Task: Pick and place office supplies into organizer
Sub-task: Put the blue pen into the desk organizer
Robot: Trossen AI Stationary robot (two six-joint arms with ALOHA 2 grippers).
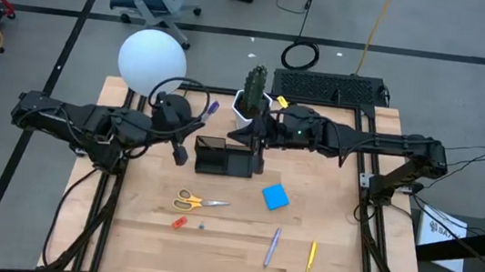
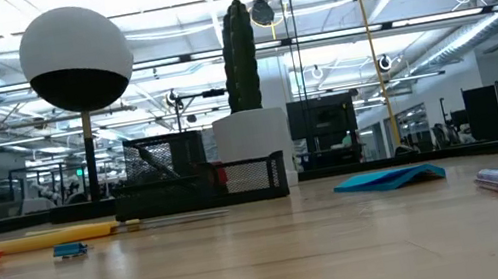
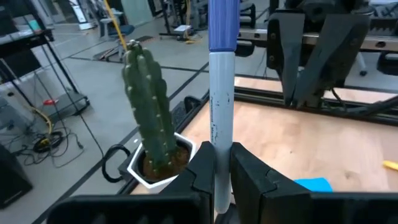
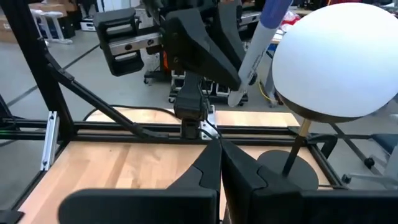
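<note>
My left gripper [image 1: 189, 139] hovers just left of the black organizer [image 1: 222, 157] and is shut on a pen [image 3: 217, 112] with a pale barrel and a blue cap [image 1: 212, 110]. My right gripper [image 1: 259, 156] is at the organizer's right end, fingers shut [image 4: 221, 168]; whether anything thin lies between them does not show. On the table lie yellow-handled scissors [image 1: 191, 202], a blue sticky-note pad [image 1: 275, 196], a purple pen [image 1: 272, 246], a yellow pen [image 1: 310, 261] and a red-orange piece [image 1: 178, 223]. A black pen leans in the organizer. My left gripper pinches the pen's pale barrel [image 3: 216, 180] between its two fingers, which lie across the pen. The pen is lifted clear of the table, with the blue cap end [image 3: 222, 25] sticking up past the fingers, tilted toward the cactus.
A white hexagonal cactus pot [image 1: 248, 103] stands right behind the organizer. The lamp with its white globe [image 1: 151, 62] stands at the far left, and the black keyboard [image 1: 330, 87] lies along the far edge. Bare wood [image 1: 377, 243] lies on the near right.
</note>
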